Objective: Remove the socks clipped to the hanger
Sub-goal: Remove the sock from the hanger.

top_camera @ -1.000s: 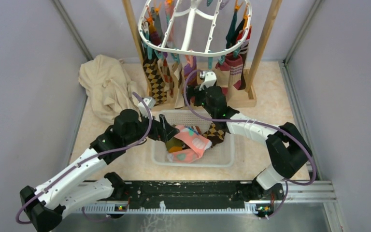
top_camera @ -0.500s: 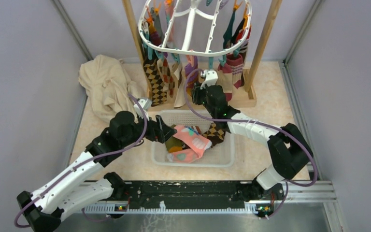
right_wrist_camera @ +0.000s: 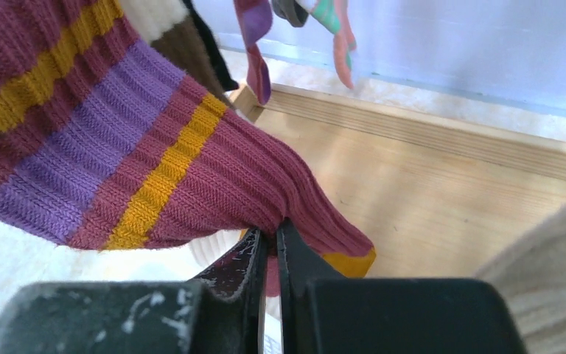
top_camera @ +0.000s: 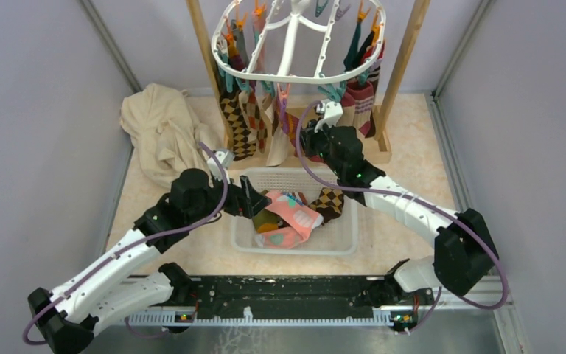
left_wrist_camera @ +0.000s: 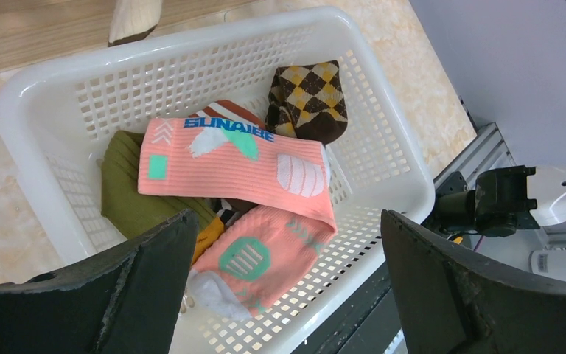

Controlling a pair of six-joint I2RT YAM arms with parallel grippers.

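Sock (right_wrist_camera: 155,147), ribbed maroon-purple-yellow stripes

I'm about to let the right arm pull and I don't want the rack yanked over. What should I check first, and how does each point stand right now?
1. Right gripper shut on the striped sock: ok, the fingers pinch its lower edge.
2. Only that sock in the pinch: ok, going by the right wrist view.
3. Which clip on the hanger holds it: cannot tell, the clips look crowded from above.
4. Left gripper open and away from the hanger: ok, it hangs over the basket.
5. Room in the basket: ok, a few socks lie in it and bare mesh shows.
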